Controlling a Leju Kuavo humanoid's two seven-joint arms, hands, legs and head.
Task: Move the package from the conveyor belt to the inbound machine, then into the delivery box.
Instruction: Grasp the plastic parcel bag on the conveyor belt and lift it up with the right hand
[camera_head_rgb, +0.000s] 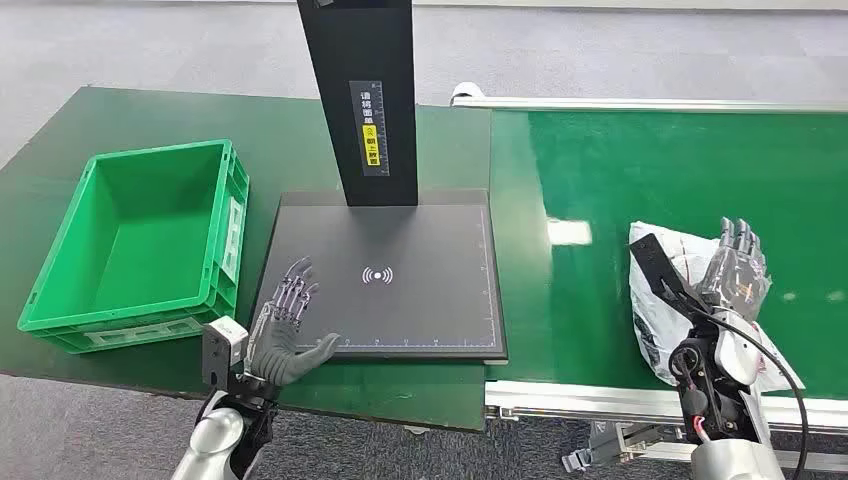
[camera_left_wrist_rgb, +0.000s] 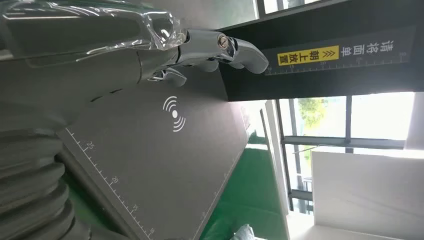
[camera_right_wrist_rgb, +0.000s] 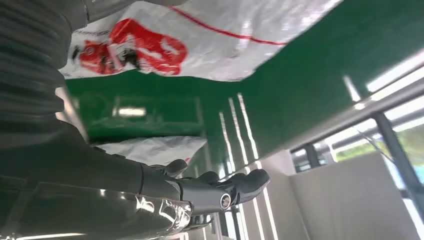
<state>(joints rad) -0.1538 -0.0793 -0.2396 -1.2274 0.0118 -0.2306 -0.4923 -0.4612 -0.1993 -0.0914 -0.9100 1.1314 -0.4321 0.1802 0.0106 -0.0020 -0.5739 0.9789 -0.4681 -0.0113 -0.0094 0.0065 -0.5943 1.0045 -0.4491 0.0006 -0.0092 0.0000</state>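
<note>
The package, a crumpled white plastic bag with red print, lies on the green conveyor belt near its front edge. My right hand is over the bag's right part with its fingers stretched out and nothing gripped; whether it touches the bag I cannot tell. The inbound machine is a black scanning plate with a black post. At the plate's front left corner my left hand hovers with spread fingers, holding nothing. The green delivery box stands empty at the left.
The plate and box share a dark green table left of the belt. The post with its yellow label rises over the plate's back edge. A metal rail runs along the belt's front.
</note>
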